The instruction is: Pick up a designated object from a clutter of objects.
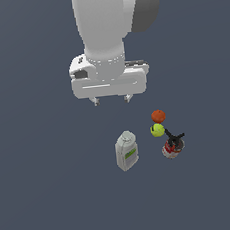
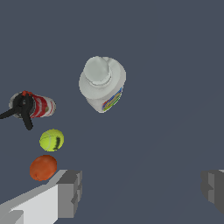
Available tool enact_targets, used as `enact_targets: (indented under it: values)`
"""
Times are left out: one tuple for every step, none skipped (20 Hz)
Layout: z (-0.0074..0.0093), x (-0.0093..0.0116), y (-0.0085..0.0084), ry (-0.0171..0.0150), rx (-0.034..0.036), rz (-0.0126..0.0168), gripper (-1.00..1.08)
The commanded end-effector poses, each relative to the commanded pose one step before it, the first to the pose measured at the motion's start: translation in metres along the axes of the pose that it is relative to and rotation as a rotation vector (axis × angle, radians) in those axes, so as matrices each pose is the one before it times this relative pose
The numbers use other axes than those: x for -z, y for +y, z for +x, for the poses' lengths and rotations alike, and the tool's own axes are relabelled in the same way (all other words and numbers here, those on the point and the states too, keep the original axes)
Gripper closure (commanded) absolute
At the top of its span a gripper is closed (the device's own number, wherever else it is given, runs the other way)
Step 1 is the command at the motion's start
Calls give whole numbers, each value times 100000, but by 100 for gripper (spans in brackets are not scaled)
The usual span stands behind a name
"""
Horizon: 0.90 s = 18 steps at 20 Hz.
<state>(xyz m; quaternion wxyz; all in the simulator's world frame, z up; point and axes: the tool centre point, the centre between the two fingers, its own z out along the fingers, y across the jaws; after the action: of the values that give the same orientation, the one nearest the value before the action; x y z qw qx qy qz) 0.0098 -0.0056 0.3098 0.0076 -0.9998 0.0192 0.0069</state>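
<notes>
The gripper (image 1: 111, 100) is hanging released, fingers apart, above the floor. The can (image 1: 171, 149) is standing untouched, a black clip (image 1: 175, 139) resting on it.

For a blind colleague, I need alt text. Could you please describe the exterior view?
A white robot arm's open gripper hangs above a dark surface, holding nothing. Below it stand a grey-white bottle and, toward the exterior view's right, an orange ball, a yellow-green ball and a red-white can with a black clip on top.

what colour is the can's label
Red and white on the can, clearest in the wrist view; a black clip covers one end.
</notes>
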Motion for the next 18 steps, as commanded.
enact_targets:
  values:
    - [0,0,1,0,0,0,-92]
    - [6,3,-12,24,94,-9,-92]
    - [13,17,-62,83,327,-27,-92]
    - [24,25,-91,132,521,-43,-92]
    - [36,33,-124,182,722,-60,-92]
    - [47,43,-163,236,932,-78,-92]
    - [60,51,-200,288,1138,-97,-92]
    - [65,51,-208,295,1165,-101,-92]
    - [58,40,-175,244,962,-85,-92]
    - [49,29,-141,192,754,-68,-92]
    - [39,18,-106,139,545,-51,-92]
    - [28,8,-69,86,333,-32,-92]
    - [14,-1,-30,31,115,-13,-92]
    - [-6,-6,15,-29,-116,9,-92]
    - [-25,2,56,-56,-210,24,-92]
    - [-31,22,46,-22,-64,15,-92]
    - [-6,6,18,0,0,0,-92]
    - [32,-30,-34,0,0,0,-92]
